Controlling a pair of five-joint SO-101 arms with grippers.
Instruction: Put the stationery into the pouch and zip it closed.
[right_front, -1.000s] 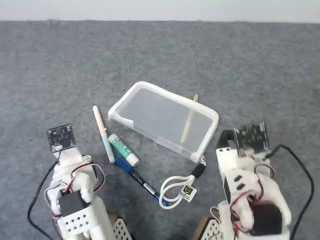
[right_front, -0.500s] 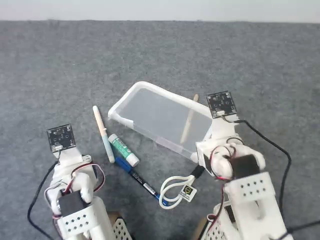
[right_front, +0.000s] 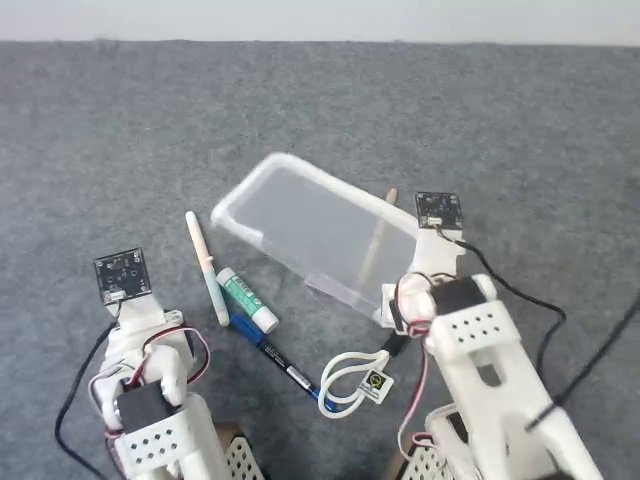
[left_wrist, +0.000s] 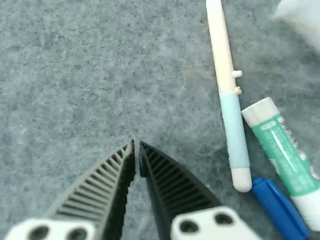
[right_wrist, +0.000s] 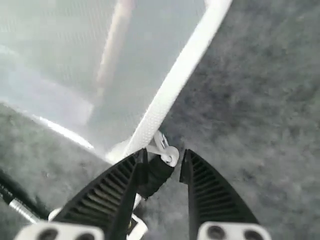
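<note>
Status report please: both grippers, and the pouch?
Left gripper shut, over mat. Right gripper open, astride zipper pull at pouch corner. Pen, glue stick, marker lie outside.

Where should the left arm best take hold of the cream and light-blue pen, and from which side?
Grip the pen across its cream half, coming straight down from above. It lies flat on the carpet, and that half has bare carpet on both sides, while its blue end sits close beside the glue stick and blue marker.
</note>
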